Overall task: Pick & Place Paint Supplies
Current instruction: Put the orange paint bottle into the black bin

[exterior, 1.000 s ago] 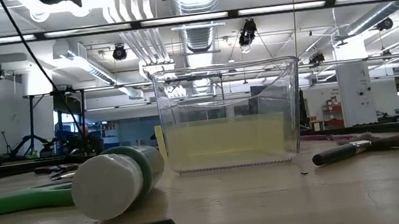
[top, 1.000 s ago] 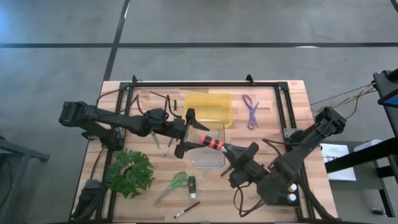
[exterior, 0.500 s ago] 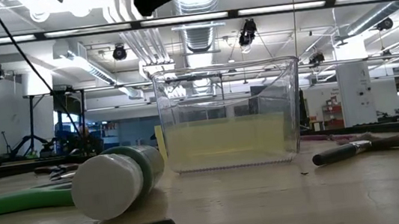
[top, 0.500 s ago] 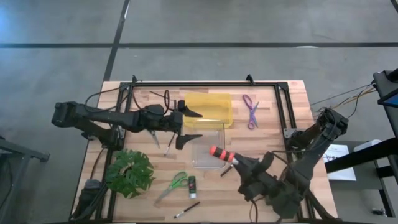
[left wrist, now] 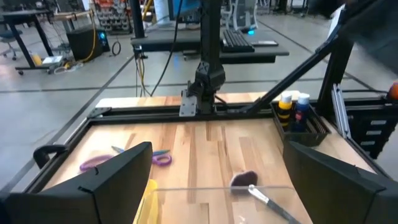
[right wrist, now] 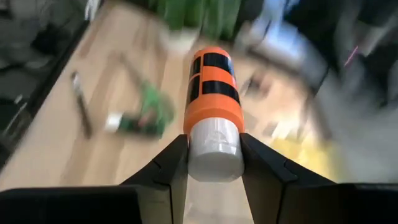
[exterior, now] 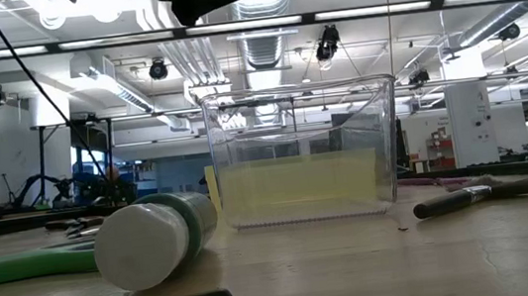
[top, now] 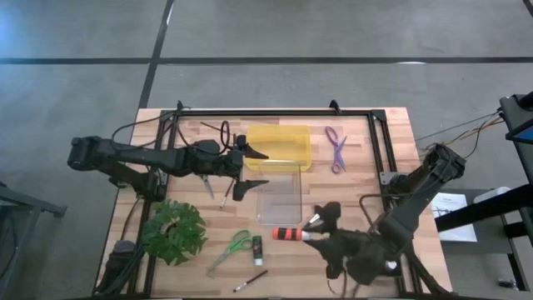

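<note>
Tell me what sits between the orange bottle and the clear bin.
Nothing visible. The right hand holds the orange bottle just off the clear bin's near edge, with only bare table between them. The left hand hangs open at the bin's far side.

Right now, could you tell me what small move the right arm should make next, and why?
Probably swing right, toward the black holder of paint bottles. The right pincer grips the orange bottle just off the clear bin's near edge, above bare table, so releasing here would likely miss.

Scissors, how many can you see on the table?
2. The purple scissors lie right of the yellow bin; the green scissors lie near the front, beside the plant. More may be hidden under the arms.
</note>
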Tool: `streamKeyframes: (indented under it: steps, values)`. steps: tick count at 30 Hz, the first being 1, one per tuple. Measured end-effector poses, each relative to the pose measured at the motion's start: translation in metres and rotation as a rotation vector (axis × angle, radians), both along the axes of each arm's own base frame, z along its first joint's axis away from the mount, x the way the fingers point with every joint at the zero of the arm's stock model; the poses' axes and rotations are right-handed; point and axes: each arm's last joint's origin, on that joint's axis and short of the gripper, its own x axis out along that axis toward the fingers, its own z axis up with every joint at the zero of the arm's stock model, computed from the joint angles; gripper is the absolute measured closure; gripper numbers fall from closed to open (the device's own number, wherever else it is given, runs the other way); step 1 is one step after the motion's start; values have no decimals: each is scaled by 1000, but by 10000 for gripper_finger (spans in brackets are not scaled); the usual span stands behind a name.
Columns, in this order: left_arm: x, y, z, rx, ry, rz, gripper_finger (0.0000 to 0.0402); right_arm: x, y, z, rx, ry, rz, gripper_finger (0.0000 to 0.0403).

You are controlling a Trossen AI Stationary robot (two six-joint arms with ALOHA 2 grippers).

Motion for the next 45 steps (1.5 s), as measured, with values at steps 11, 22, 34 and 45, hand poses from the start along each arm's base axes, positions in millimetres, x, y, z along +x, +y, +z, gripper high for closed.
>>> streamKeyframes:
  steps: [11, 22, 34, 45]
  values:
    - [-2, 0, 2, 3, -3, -1, 35, -17, -16, -37, 334, 614, -253, 292]
    - [-2, 0, 2, 3, -3, -1, 35, -36, -16, -19, 567, 972, -448, 292]
    - [-2, 0, 2, 2, -3, 0, 35, -50, -17, -17, 616, 1177, -559, 292]
    - [-2, 0, 2, 0, -4, 0, 35, -59, -6, -52, 600, 1241, -557, 292]
